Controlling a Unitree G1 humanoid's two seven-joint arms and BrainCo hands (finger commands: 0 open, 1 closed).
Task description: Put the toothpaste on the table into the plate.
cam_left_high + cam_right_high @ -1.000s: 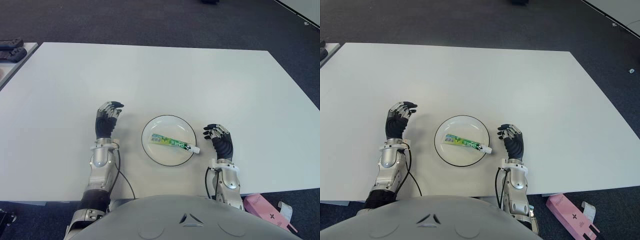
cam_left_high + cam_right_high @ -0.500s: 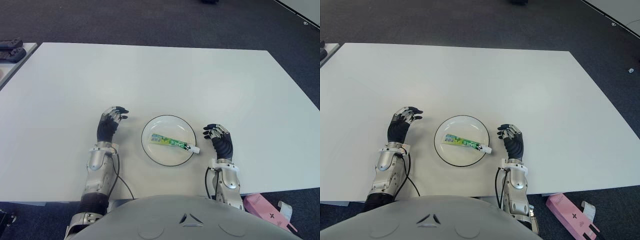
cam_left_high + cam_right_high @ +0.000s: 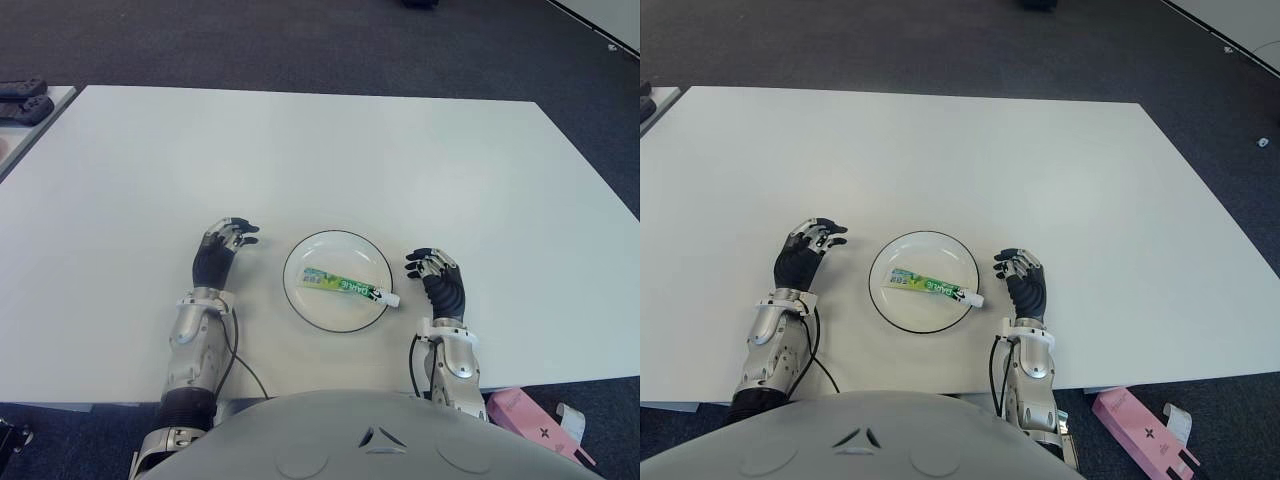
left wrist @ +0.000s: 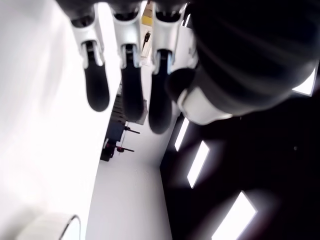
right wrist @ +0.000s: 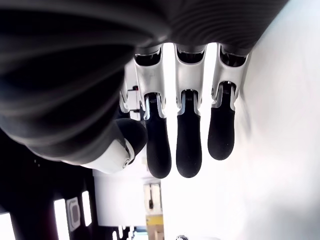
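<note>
A green and white toothpaste tube (image 3: 348,287) lies flat inside the white plate (image 3: 312,252) with a dark rim, near the table's front edge; its white cap points right, over the rim. My left hand (image 3: 222,248) shows just left of the plate, fingers relaxed and holding nothing, as the left wrist view confirms. My right hand (image 3: 437,272) shows just right of the plate, close to the cap, also open with nothing in it.
The white table (image 3: 320,160) stretches far back and to both sides. A pink box (image 3: 527,415) lies on the floor at the lower right. Dark controllers (image 3: 22,98) sit on a neighbouring table at the far left.
My left hand has drawn back toward me and turned its fingers a little toward the plate. The right hand, plate and toothpaste have not moved.
</note>
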